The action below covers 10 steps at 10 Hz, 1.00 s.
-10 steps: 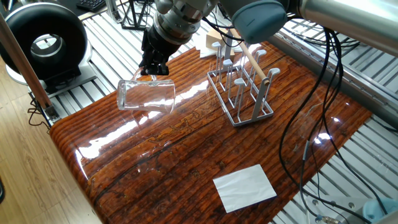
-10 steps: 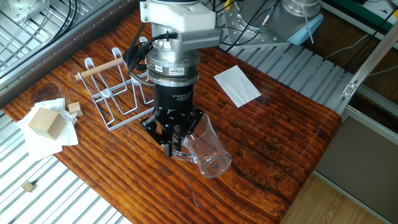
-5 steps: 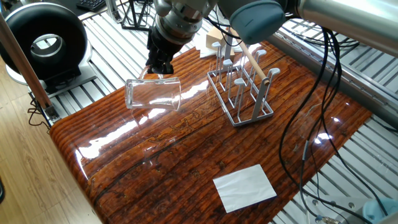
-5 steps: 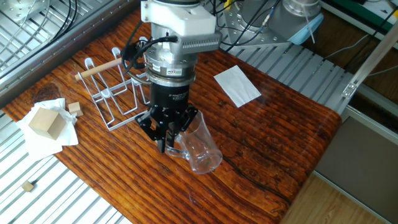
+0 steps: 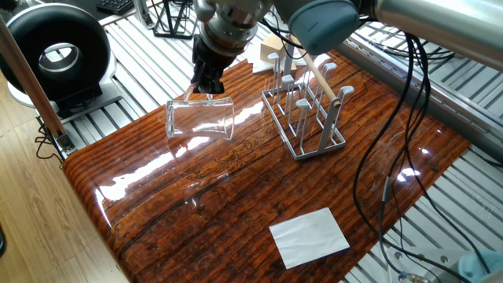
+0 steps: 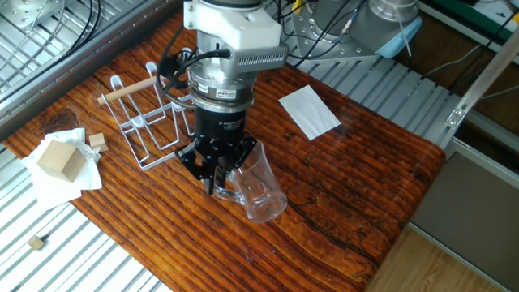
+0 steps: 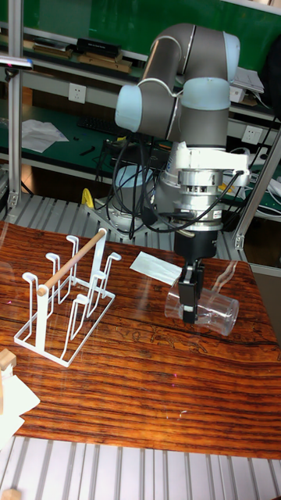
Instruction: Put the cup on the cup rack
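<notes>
The cup (image 5: 200,120) (image 6: 256,187) (image 7: 206,308) is a clear glass mug, held on its side above the wooden table. My gripper (image 5: 207,85) (image 6: 216,185) (image 7: 188,307) is shut on the cup's handle, pointing down. The cup rack (image 5: 305,110) (image 6: 151,122) (image 7: 70,298) is a white wire frame with upright pegs and a wooden rod handle. It stands on the table, apart from the cup, and its pegs are bare.
A white paper sheet (image 5: 309,236) (image 6: 310,111) lies on the wooden table (image 5: 236,196). Wooden blocks on white paper (image 6: 58,162) sit beyond the rack near the table corner. A black round device (image 5: 55,51) and a black wire stand (image 5: 171,17) stand off the table.
The gripper with the cup has moved a little toward the rack. The cup stays on its side in the grip.
</notes>
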Each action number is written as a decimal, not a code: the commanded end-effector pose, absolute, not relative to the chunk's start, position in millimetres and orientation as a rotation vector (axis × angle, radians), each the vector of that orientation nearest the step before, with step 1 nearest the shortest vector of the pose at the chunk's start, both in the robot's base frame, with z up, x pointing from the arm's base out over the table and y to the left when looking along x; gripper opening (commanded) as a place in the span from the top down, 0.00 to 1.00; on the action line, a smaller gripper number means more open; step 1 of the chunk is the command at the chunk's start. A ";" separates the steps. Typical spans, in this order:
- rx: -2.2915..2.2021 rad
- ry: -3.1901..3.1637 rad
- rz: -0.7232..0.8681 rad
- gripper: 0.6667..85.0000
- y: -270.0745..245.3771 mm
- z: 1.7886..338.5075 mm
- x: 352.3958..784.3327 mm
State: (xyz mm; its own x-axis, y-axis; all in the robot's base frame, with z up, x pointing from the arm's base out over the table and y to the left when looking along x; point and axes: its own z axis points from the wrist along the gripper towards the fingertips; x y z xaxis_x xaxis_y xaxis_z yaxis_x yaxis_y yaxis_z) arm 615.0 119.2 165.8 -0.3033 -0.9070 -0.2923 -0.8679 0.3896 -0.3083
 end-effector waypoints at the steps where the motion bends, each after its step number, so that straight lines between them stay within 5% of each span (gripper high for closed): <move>1: -1.508 2.245 -0.194 1.00 107.1 168.8 622.5; 5: -1.468 2.261 -0.163 1.00 111.5 169.2 622.2; 10: -1.416 2.208 0.182 1.00 83.6 217.5 596.5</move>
State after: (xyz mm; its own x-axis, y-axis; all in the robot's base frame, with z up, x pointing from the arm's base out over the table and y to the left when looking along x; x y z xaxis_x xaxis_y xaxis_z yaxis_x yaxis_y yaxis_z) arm 606.0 92.5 190.9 -0.3238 -0.8651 -0.3832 -0.8733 0.4291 -0.2309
